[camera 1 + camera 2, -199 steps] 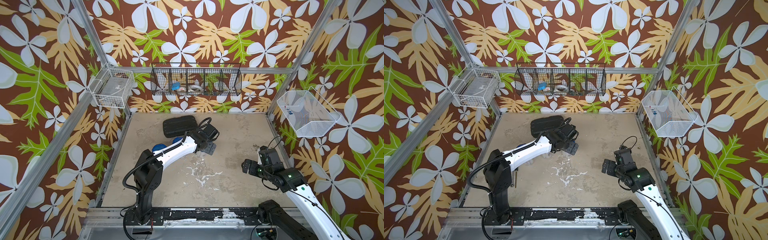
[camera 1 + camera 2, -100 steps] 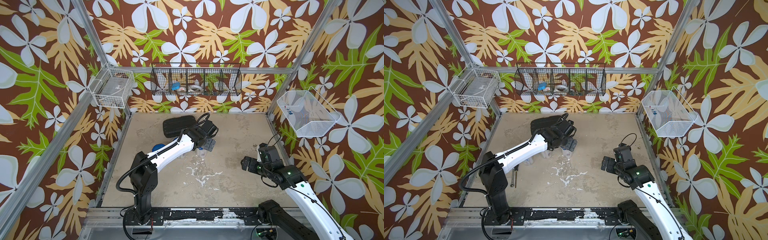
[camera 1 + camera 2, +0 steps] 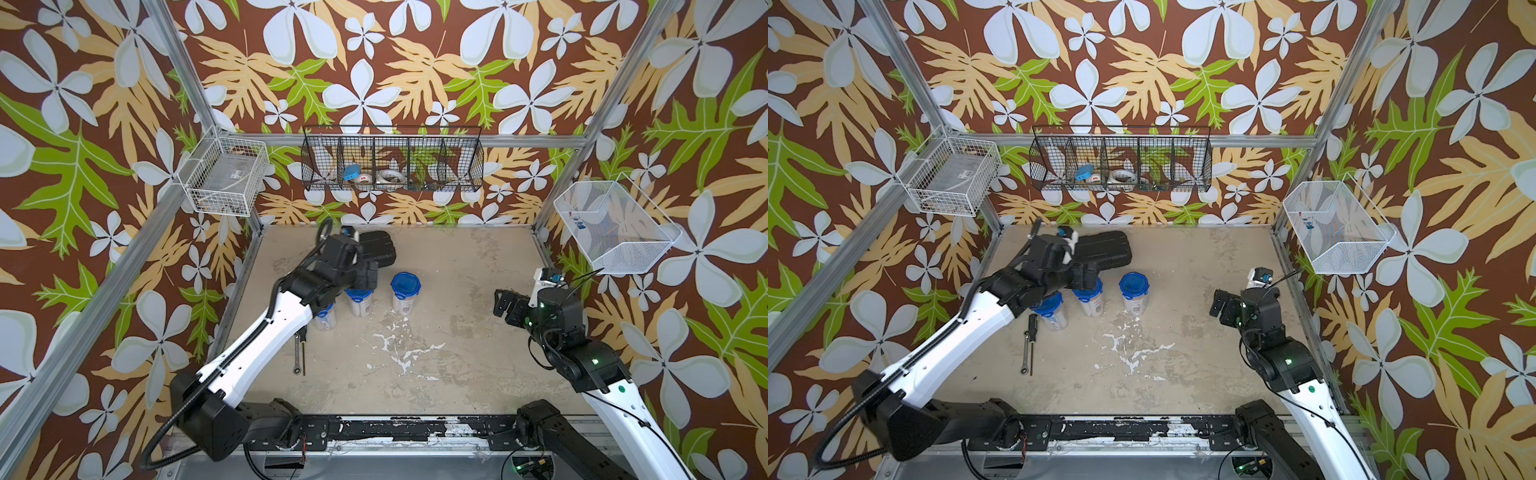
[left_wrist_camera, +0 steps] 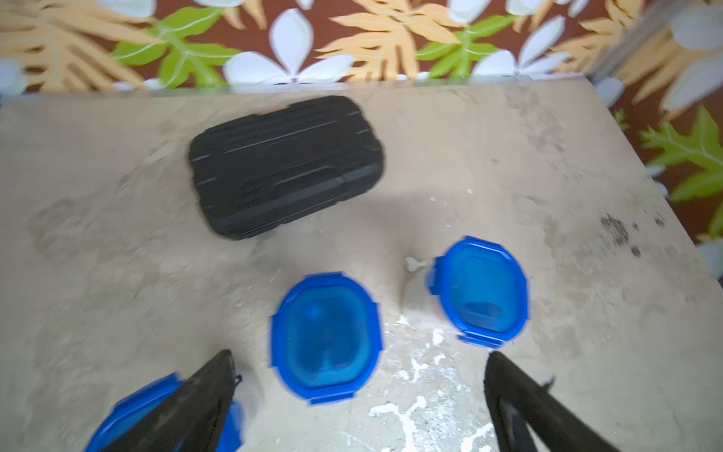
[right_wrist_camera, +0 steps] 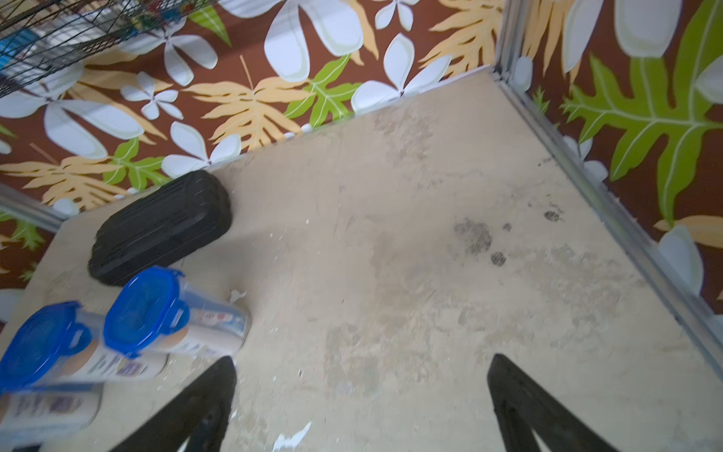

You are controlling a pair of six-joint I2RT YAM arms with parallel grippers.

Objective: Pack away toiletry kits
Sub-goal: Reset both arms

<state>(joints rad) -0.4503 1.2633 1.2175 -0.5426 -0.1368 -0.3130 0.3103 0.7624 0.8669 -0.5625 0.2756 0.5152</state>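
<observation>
Three clear tumblers with blue clip lids stand upright in a row at the table's back left: the right one (image 3: 405,286) (image 3: 1133,286), the middle one (image 3: 359,299) (image 3: 1088,297), and the left one (image 3: 325,316), which is partly under my left arm. White toiletry items show through their walls (image 5: 203,325). My left gripper (image 3: 363,274) (image 4: 360,360) hangs open and empty well above the middle lid (image 4: 326,336). One of its fingers (image 4: 203,391) is over the left lid (image 4: 129,415). My right gripper (image 3: 505,303) (image 5: 362,362) is open and empty over bare table at the right.
A black ribbed hard case (image 3: 376,249) (image 4: 285,164) lies shut behind the tumblers. A wrench and a screwdriver (image 3: 300,349) lie in front of them. On the walls hang a black wire basket (image 3: 392,164), a white wire basket (image 3: 226,174) and a white mesh basket (image 3: 615,226).
My left arm has swung left and back, uncovering the right tumbler, and its gripper is now over the middle one. The right gripper has shifted only slightly.
</observation>
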